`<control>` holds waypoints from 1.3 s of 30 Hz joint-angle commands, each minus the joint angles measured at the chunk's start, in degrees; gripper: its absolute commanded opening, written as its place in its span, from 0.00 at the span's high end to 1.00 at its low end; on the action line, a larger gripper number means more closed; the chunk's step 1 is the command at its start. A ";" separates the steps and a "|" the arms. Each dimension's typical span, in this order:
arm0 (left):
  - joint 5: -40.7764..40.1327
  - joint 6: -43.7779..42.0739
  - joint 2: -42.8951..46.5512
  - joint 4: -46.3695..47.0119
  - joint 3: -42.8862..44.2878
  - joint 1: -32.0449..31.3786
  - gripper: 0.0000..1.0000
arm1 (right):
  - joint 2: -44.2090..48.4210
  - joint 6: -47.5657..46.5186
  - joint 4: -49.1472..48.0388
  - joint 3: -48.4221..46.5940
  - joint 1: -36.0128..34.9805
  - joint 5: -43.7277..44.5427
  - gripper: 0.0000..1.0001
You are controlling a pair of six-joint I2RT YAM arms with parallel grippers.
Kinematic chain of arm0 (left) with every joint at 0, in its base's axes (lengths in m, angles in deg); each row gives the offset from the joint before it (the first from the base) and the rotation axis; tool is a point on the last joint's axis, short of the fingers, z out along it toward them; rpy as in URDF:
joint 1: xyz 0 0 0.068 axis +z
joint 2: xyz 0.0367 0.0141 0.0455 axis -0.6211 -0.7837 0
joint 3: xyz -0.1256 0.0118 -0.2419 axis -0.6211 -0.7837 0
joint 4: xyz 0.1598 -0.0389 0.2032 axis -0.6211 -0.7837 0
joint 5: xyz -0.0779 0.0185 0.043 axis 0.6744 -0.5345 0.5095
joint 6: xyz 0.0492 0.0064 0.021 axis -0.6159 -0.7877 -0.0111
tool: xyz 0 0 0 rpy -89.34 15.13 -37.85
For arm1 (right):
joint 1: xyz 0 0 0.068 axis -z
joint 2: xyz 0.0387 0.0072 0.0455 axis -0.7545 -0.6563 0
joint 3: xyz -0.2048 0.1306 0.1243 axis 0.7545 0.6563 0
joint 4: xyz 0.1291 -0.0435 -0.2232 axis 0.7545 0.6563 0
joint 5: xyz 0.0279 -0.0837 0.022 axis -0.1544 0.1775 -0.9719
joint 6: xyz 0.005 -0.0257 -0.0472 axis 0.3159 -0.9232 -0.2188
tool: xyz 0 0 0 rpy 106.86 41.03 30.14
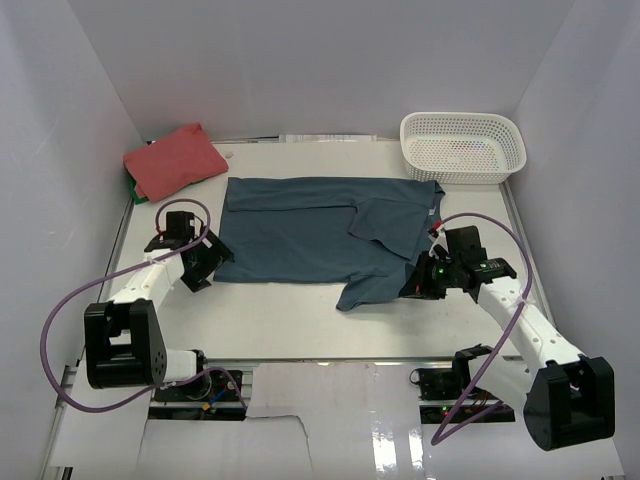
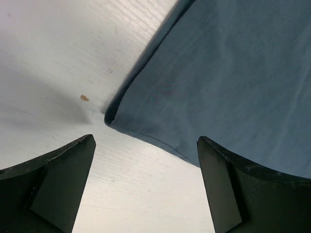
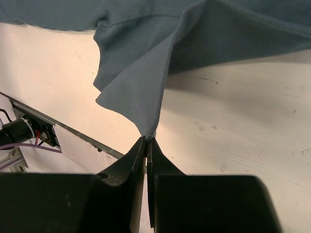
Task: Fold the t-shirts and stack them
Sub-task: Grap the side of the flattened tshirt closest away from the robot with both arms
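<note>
Your right gripper [image 3: 147, 141] is pinched tight on the end of the near sleeve of the dark teal-blue cotton t-shirt [image 1: 300, 225]. Your left gripper [image 2: 146, 140] stands wide open at that shirt's near left corner. The shirt lies spread in the middle of the white table [image 1: 300, 320], its far side folded over. Farther back, a folded coral-red t-shirt [image 1: 175, 160] sits at the far left and a white plastic lattice basket [image 1: 430, 160] at the far right.
</note>
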State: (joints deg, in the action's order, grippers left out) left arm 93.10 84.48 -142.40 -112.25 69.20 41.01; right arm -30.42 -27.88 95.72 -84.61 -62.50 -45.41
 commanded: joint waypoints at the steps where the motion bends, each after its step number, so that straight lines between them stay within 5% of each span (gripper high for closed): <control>1: -0.32 6.53 0.16 -1.14 0.24 0.11 0.03 | 1.02 -0.58 1.29 0.76 0.25 0.37 0.92; 5: -1.55 9.35 -0.54 -0.88 -0.64 0.11 0.06 | 1.02 -0.84 1.11 1.02 0.25 0.37 0.92; 16: -0.32 11.73 -5.02 1.14 -0.55 0.55 0.36 | 2.60 -0.67 1.90 0.94 0.25 0.81 0.92; 34: -0.76 11.47 -4.68 1.32 -1.52 4.07 0.44 | 2.78 -1.29 2.17 1.29 0.33 0.81 0.92; 39: 0.29 11.47 -4.50 2.63 -2.57 4.94 0.59 | 2.78 -1.55 2.08 1.46 0.33 0.72 0.92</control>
State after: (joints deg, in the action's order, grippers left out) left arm 93.16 96.08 -148.45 -110.79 67.91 45.34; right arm -27.99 -28.34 97.44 -83.65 -62.48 -44.42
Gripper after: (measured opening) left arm 0.434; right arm 0.081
